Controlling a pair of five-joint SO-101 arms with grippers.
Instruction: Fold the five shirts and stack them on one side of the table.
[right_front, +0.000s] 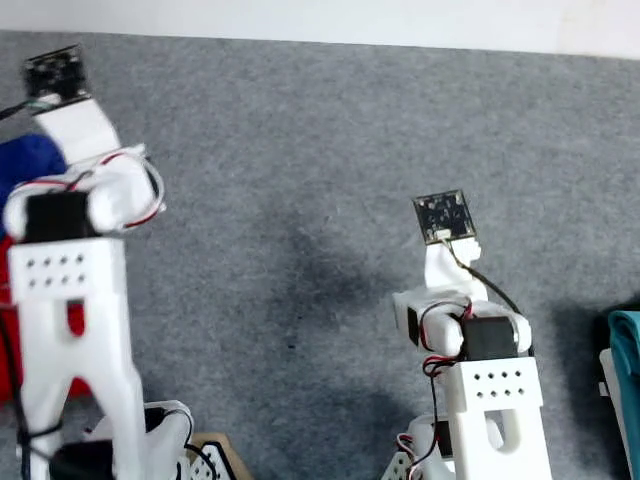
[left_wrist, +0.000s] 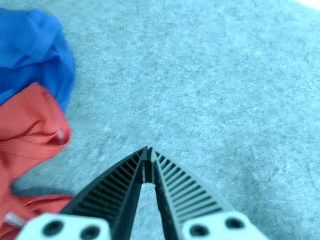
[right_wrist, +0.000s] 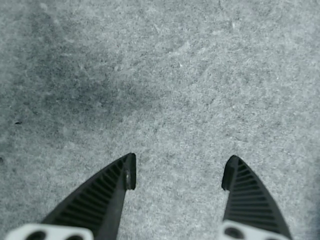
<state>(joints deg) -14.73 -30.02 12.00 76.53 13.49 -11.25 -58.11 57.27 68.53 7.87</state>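
Shirts: a blue shirt (right_front: 22, 165) and a red shirt (right_front: 8, 350) lie bunched at the table's (right_front: 330, 130) 9 o'clock edge in the high view. The red one touches the blue on its 6 o'clock side, and neither looks folded.
Teal cloth: a teal piece (right_front: 625, 350) sits at the 4 o'clock edge and may be a third shirt.
Left jaws: clenched tip to tip on nothing, they hang over bare table just beside the red and blue cloth.
Right jaws: released and spread wide, they grasp nothing and sit over bare grey table, well apart from any cloth.
Progress: judged at or near the start, since no neat stack of folded shirts is to be seen.
Left to do: by this reckoning, every shirt needs spreading, folding and stacking on one side.
Count: two shirts for certain, perhaps three, out of five.
Cut off: the frame crops both the blue and red heap and the teal piece, so I cannot tell their full shape or whether the teal one is folded.
Covered: the left arm (right_front: 70, 300) stands over part of the heap, so more cloth could lie under it.
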